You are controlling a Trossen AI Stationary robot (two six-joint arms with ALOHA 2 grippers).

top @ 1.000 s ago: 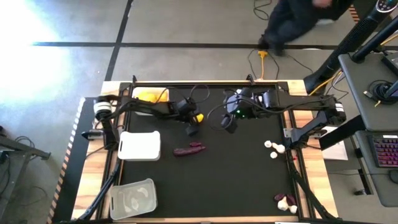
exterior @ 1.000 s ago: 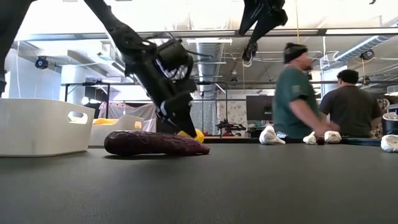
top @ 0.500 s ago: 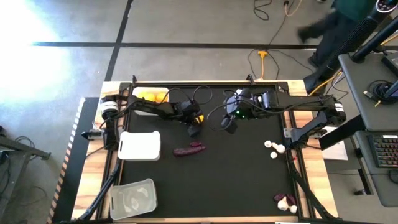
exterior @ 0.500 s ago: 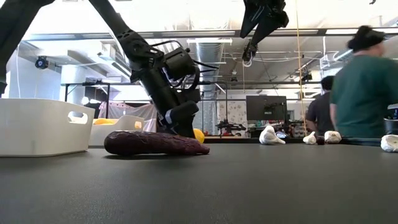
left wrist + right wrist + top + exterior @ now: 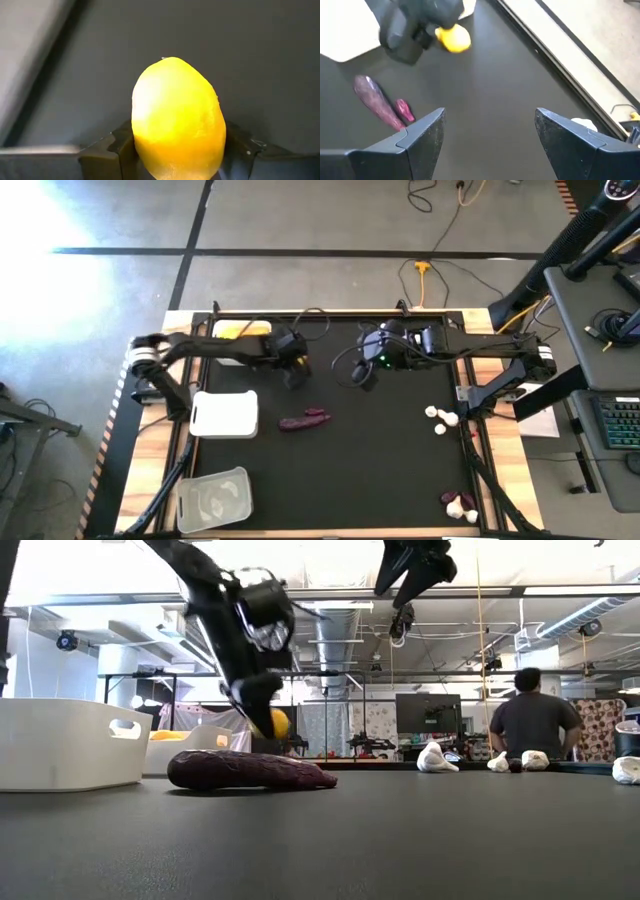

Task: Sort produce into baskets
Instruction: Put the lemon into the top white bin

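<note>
My left gripper [image 5: 268, 725] is shut on a yellow round fruit [image 5: 278, 723], above the table at its far middle. The fruit also shows in the left wrist view [image 5: 175, 125] and in the right wrist view [image 5: 453, 39]. A long purple sweet potato [image 5: 303, 420] lies on its side on the black table, nearer than the gripper, with a small purple piece [image 5: 405, 110] beside it. My right gripper [image 5: 490, 135] is open and empty, raised to the right of the left one [image 5: 368, 375]. My left gripper pinches the yellow fruit by two opposite sides [image 5: 137, 145] between its two fingers [image 5: 112, 150]. The fingers come from above, pointing down at a slant. The fruit sits at their lower ends, lifted clear of the table.
A white basket [image 5: 263, 329] holding yellow fruit stands at the far left. An empty white basket [image 5: 224, 413] is nearer, and a clear basket [image 5: 213, 497] with white bulbs sits at the near left. White bulbs [image 5: 437, 420] and a purple piece [image 5: 448, 497] lie at the right. A person stands behind the table.
My left gripper has come down on the yellow fruit lying on the table, taken hold of it, and risen a little toward the table's left. The fruit is now lifted clear. People in the room behind have walked about.
</note>
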